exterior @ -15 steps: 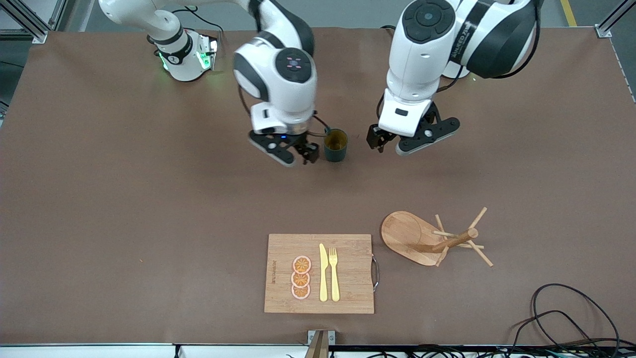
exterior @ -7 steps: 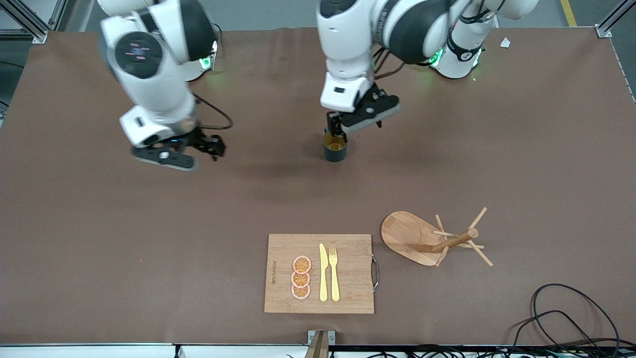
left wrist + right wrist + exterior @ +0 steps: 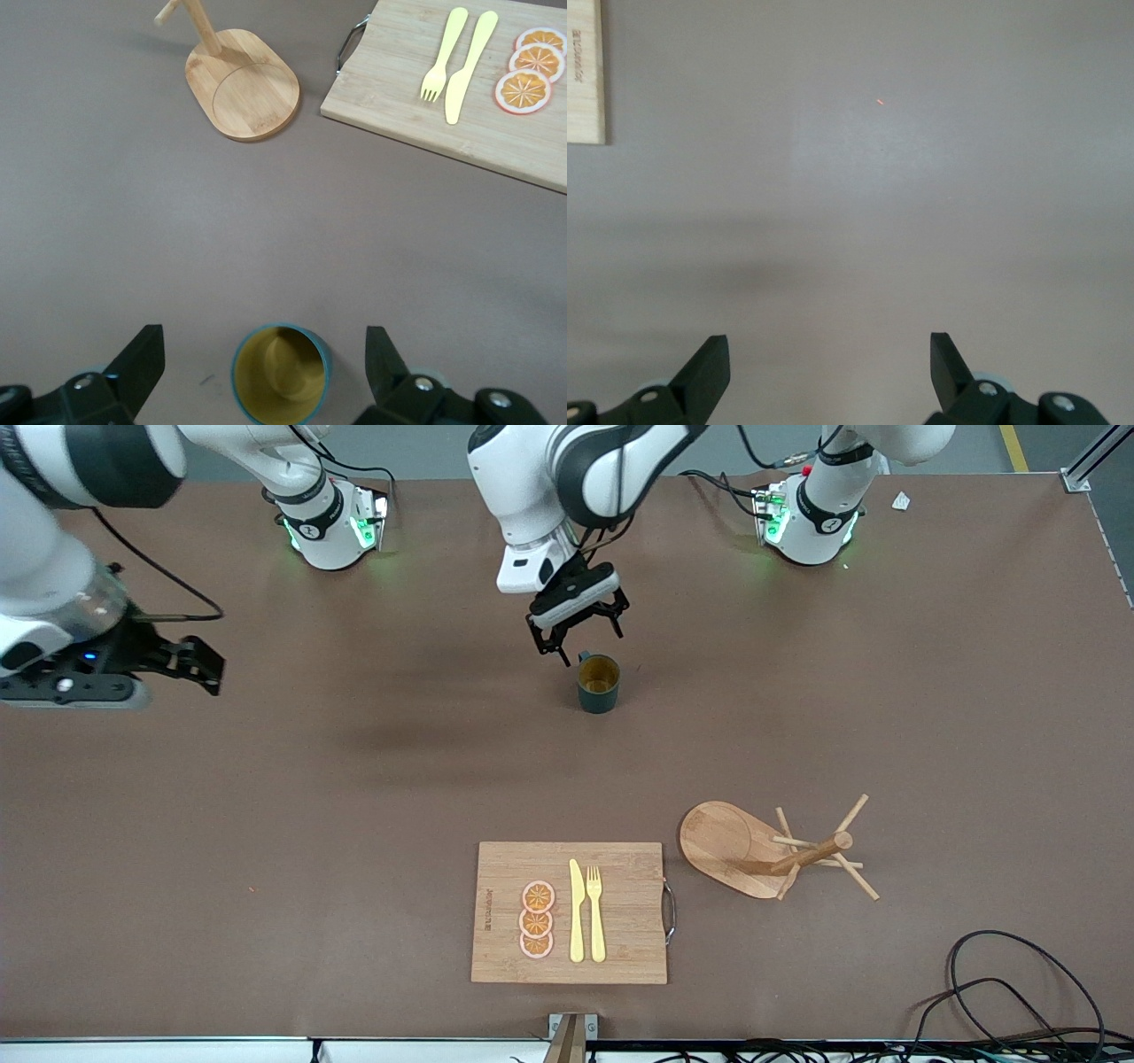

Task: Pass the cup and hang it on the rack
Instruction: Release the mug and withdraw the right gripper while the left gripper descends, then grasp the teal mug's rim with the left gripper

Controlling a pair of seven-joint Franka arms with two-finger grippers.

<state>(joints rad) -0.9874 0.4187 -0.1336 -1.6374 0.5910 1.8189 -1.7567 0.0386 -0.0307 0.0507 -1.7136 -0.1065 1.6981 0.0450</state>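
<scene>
Brown surface: dark teal-green ribbed cup upright mid-surface, well apart from light wooden peg rack. Left end effector over cup, spread wide; its wrist view shows yellow interior between fingers. Right end effector open, moving away from the cup.

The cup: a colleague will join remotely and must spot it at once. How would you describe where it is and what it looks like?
On the brown table, look toward the robots' bases from the bamboo cutting board. The cup stands upright there, alone, under the open left gripper. It is a small dark teal-green mug with a mustard-yellow inside, unlike the pale wooden rack.
</scene>
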